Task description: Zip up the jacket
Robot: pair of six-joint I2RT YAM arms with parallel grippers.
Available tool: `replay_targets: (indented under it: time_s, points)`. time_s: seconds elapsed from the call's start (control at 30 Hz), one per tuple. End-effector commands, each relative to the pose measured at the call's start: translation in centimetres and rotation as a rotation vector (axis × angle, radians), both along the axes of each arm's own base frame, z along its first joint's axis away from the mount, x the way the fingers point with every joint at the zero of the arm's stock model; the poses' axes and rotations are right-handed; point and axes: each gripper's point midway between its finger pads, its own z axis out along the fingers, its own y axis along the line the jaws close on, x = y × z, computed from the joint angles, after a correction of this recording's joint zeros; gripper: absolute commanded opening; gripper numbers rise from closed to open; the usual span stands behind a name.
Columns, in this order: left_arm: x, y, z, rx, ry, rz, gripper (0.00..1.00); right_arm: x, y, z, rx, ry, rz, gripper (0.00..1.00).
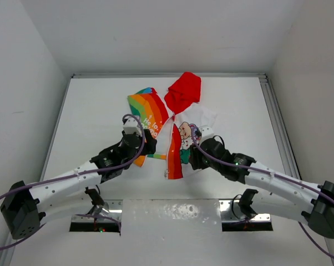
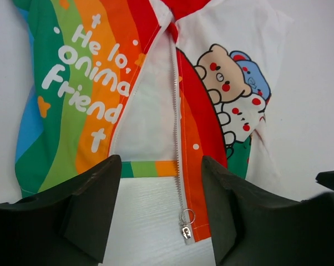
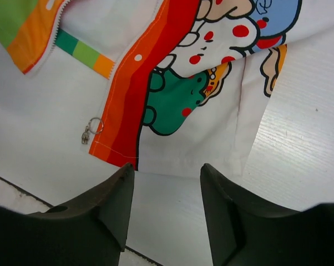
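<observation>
Two grippers hang over the jacket (image 1: 172, 127), and both are spread apart with nothing in them. The jacket lies flat on the white bench (image 1: 100, 100) with its front open. The zipper pull (image 2: 186, 227) sits at the bottom of the half with the animal picture. The red hood (image 1: 183, 91) is at the end far from the zipper pull. The half with the white words lies apart from the zipper pull, so no teeth are joined.

The left gripper (image 2: 161, 163) is high above the bottom of the word half. The right gripper (image 3: 167, 169) is near the zipper pull, on the animal side.

I think this is the very start of zipping. Next, the bottom of the word half must come over to the zipper pull and slide in.
</observation>
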Motion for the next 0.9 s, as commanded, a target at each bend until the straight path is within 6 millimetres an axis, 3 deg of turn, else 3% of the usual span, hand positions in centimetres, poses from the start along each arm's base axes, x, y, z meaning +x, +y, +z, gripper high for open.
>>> replay_targets:
  time_s: [0.0, 0.07, 0.1, 0.13, 0.17, 0.27, 0.4, 0.53, 0.67, 0.73, 0.87]
  points:
    - [0.6, -0.2, 0.5, 0.005, -0.001, 0.018, 0.56, 0.1, 0.0, -0.3, 0.002, -0.01, -0.001, 0.52]
    - [0.3, 0.1, -0.3, 0.015, 0.011, 0.02, 0.52, 0.1, -0.3, -0.1, -0.01, -0.018, -0.003, 0.38]
    - [0.2, 0.1, -0.4, 0.015, 0.015, 0.017, 0.48, 0.2, -0.5, -0.1, -0.015, -0.021, -0.011, 0.27]
    - [0.3, 0.5, -0.6, 0.035, 0.021, 0.035, 0.43, 0.3, -0.7, 0.1, -0.017, -0.034, -0.02, 0.07]
    - [0.4, 0.8, -0.6, 0.046, 0.026, 0.056, 0.31, 0.4, -0.7, 0.2, -0.011, -0.042, -0.019, 0.0]
    - [0.4, 2.5, -1.9, 0.101, 0.066, 0.138, 0.12, 0.5, -0.7, 0.5, 0.006, -0.062, -0.025, 0.0]
    - [-0.3, 3.6, -3.5, 0.152, 0.155, 0.164, 0.09, 0.4, -0.9, 0.0, 0.009, -0.057, -0.037, 0.0]
    - [-0.7, 4.6, -6.4, 0.133, 0.258, 0.148, 0.22, -0.1, -0.3, -0.4, 0.048, -0.034, -0.026, 0.01]
    - [-0.2, 4.2, -7.3, 0.122, 0.289, 0.102, 0.37, -0.5, 0.3, -1.5, 0.061, 0.007, -0.009, 0.07]
    - [0.0, 3.9, -7.5, 0.138, 0.299, 0.092, 0.41, -0.7, 0.3, -1.6, 0.062, 0.016, -0.008, 0.1]
    - [-0.1, 4.3, -10.2, 0.226, 0.379, 0.107, 0.4, -1.0, 0.8, -1.9, 0.086, 0.027, 0.008, 0.19]
